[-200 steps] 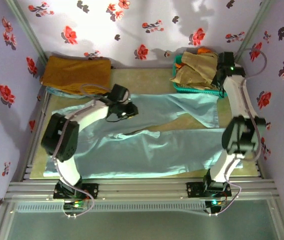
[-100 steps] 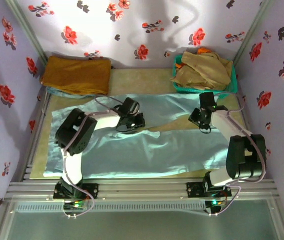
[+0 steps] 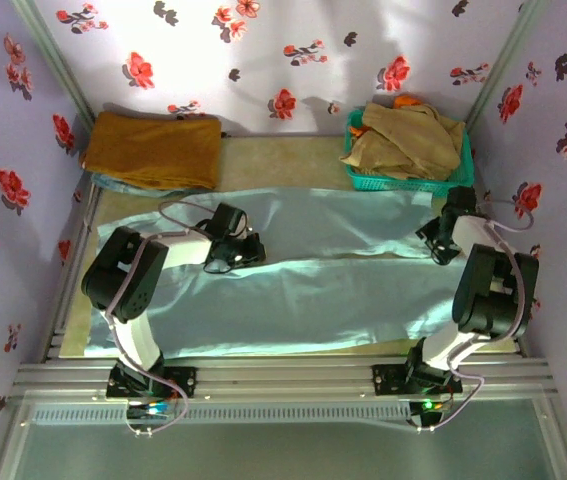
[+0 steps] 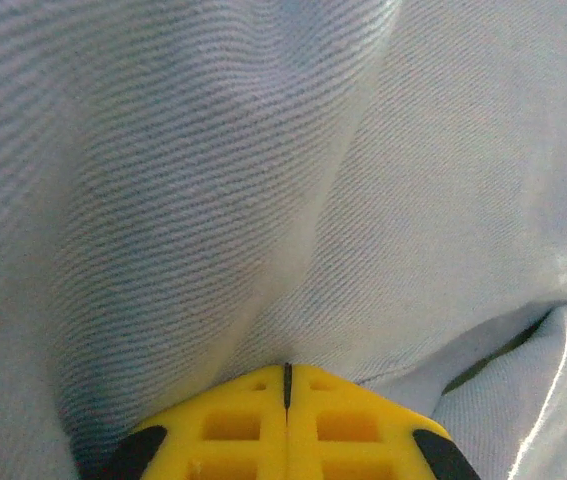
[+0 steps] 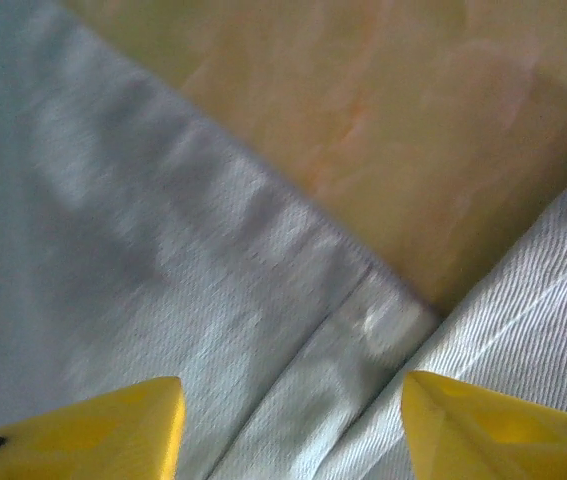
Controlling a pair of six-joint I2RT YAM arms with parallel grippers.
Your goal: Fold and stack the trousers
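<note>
Overhead and wrist views of a two-arm folding rig. The trousers are spread flat across the surface, both legs running left to right. A mustard cloth is seen at the far left and a basket of tan garments at the far right. The left claw is set down near the crotch end. In its wrist view the left claw is closed to a hairline, and a ridge of the trousers appears to be pinched in it. The right claw is placed at the far leg's end. Its wrist view shows the right claw spread wide, nothing held, above the hem where the trousers meet the bare surface. Slippage is judged the main risk: the thin smooth cloth could be drawn out of the left pinch, or only one layer lifted. A skewed fold could also result if the hem were caught by its edge alone.
</note>
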